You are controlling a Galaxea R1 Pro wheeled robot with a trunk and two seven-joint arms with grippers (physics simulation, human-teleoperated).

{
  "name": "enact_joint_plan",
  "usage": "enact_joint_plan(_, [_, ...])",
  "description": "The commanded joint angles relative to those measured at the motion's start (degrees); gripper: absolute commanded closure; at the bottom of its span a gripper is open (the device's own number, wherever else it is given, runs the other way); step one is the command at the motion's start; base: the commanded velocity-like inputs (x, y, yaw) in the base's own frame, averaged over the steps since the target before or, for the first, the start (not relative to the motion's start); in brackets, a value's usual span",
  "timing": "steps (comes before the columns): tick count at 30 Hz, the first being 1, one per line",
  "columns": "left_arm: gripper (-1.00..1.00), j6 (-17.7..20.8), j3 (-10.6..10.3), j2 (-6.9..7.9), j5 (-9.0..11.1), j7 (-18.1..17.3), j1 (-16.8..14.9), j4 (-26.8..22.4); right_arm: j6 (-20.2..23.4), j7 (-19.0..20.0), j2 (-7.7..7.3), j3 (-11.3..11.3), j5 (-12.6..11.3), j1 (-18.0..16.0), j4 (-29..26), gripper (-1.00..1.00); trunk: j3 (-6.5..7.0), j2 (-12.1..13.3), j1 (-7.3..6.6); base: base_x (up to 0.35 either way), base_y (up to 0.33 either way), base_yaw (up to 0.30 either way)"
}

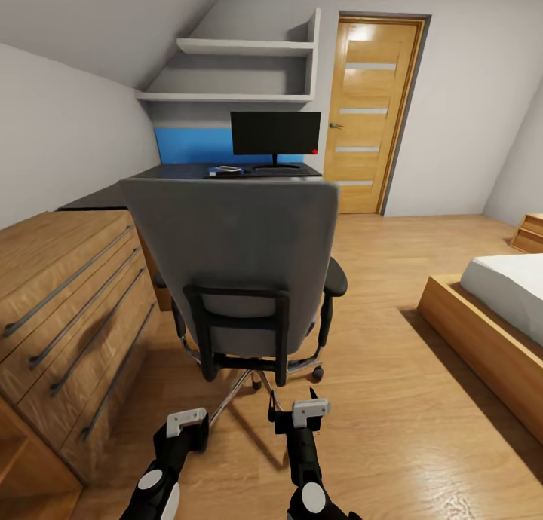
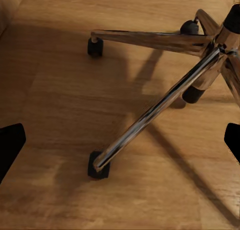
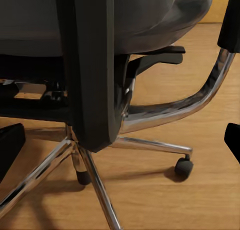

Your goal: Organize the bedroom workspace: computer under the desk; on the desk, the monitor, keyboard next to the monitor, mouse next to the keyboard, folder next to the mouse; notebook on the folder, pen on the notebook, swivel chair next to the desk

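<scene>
Just beyond both pincers (image 1: 241, 422), swivel chair (image 1: 241, 256)

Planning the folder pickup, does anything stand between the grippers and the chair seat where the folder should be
Yes. The swivel chair's tall grey backrest faces the robot, standing between the seat and both the left gripper and right gripper. The seat and any folder are hidden behind it.

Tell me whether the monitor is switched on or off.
Off, apparently: the monitor on the desk shows a plain black screen, with just a small red dot at its lower corner.
</scene>
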Motion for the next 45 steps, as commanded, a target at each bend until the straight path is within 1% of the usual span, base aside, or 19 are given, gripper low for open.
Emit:
enact_joint_plan(1, [-1.00,0.1,0.1,-0.03,-0.2,0.1,0.0,0.0,-0.3,-0.2,0.00,0.2,-0.3,-0.1,0.1,-1.00,-0.05,0.0,0.02,0.275,0.000,0.000])
enact_joint_plan(5, [-1.00,0.1,0.0,-0.01,-0.2,0.0,0.0,0.0,-0.3,-0.2,0.00,0.2,-0.4,-0.1,0.4,-1.00,-0.05,0.0,0.02,0.193,0.000,0.000])
enact_joint_plan(11, [-1.00,0.0,0.0,0.00,-0.2,0.0,0.0,0.0,-0.4,-0.2,0.00,0.2,-0.4,-0.1,1.5,-1.00,-0.05,0.0,0.02,0.057,0.000,0.000])
enact_joint_plan(24, [-1.00,-2.2,-0.4,-0.12,-0.2,0.2,0.0,0.0,-0.4,0.2,0.00,0.8,-0.4,-0.1,3.2,-1.00,-0.05,0.0,0.02,0.007,0.000,0.000])
enact_joint_plan(33, [-1.00,-2.4,-0.5,-0.21,-0.2,0.4,0.0,-0.1,-0.7,0.2,0.00,1.9,-0.4,-0.1,4.1,-1.00,-0.05,0.0,0.02,0.000,0.000,0.000])
enact_joint_plan(45, [-1.00,-2.9,-0.3,-0.26,-0.2,0.3,0.0,-1.3,-1.2,0.1,0.00,2.2,-0.4,-0.1,4.2,-1.00,-0.05,0.0,0.02,0.000,0.000,0.000])
